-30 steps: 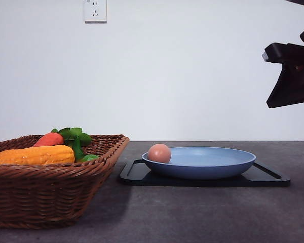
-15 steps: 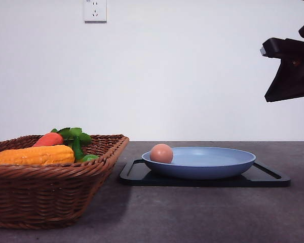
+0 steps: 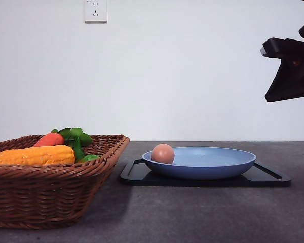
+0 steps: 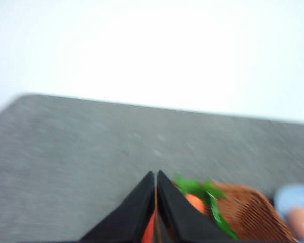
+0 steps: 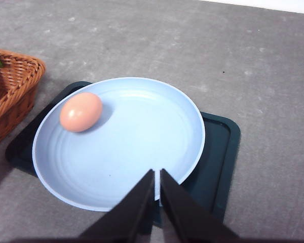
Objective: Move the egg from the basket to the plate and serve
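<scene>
Right gripper (image 5: 157,174): black, fingers pressed together to a narrow seam, nothing between them; seen from the front it hangs high above the table's right edge, well clear of everything below. Left gripper (image 4: 155,176): black fingers likewise closed tip to tip, empty, with an orange strip showing at the seam; its view is blurred. Egg (image 5: 81,112): small smooth oval, pinkish-brown, matte with a soft highlight, lying on its side inside the plate near the rim on the side towards the basket; from the front its upper half rises above the rim. Plate (image 5: 142,147): wide, shallow, round, matte light blue, faint concentric rings on its floor, raised rim; otherwise bare. Tray (image 5: 220,152): flat, black, rectangular with rounded corners, directly under the plate and showing around it. Basket (image 3: 50,195): large brown woven wicker, low flared sides, to the left of the tray, near it but apart. Basket contents: a carrot (image 3: 48,139), orange with green leaves, and a long yellow-orange item (image 3: 33,155) lying flat in front of it. Table (image 3: 192,212): dark grey, speckled. Wall behind: white, with a socket (image 3: 96,10) high up.
</scene>
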Tool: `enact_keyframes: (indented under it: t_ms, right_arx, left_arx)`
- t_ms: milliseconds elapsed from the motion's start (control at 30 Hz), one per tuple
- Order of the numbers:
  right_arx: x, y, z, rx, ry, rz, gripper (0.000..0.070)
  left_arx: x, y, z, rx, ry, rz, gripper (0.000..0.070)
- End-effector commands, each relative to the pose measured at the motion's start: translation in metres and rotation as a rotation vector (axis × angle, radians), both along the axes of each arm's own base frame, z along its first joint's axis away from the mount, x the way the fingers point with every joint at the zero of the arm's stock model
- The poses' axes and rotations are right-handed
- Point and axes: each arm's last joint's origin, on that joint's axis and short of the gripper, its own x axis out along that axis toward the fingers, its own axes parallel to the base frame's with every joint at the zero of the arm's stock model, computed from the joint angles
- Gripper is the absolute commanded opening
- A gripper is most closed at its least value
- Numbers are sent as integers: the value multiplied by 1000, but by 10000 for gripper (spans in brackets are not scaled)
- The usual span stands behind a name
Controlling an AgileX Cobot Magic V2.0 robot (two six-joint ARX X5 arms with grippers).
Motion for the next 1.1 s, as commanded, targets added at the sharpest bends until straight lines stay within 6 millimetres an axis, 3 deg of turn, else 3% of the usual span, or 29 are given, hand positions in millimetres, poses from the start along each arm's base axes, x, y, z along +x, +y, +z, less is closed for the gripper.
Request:
enact_keyframes:
  t_ms: [0, 267, 467, 700, 1067]
  right_arx:
    - [1, 1, 1, 1, -9, 3, 0]
    - [1, 1, 1, 1, -9, 3, 0]
    - [1, 1, 1, 1, -9, 3, 0]
    - [1, 1, 1, 1, -9, 3, 0]
    - [1, 1, 1, 1, -9, 3, 0]
  left_arx:
    - [1, 3, -10, 22, 4, 35, 0]
    - [11, 10, -67, 19, 52, 109, 0]
    - [17, 9, -95, 27, 121, 111, 0]
    - [19, 9, -113, 24, 197, 113, 0]
    - [18, 9, -113, 23, 203, 113, 0]
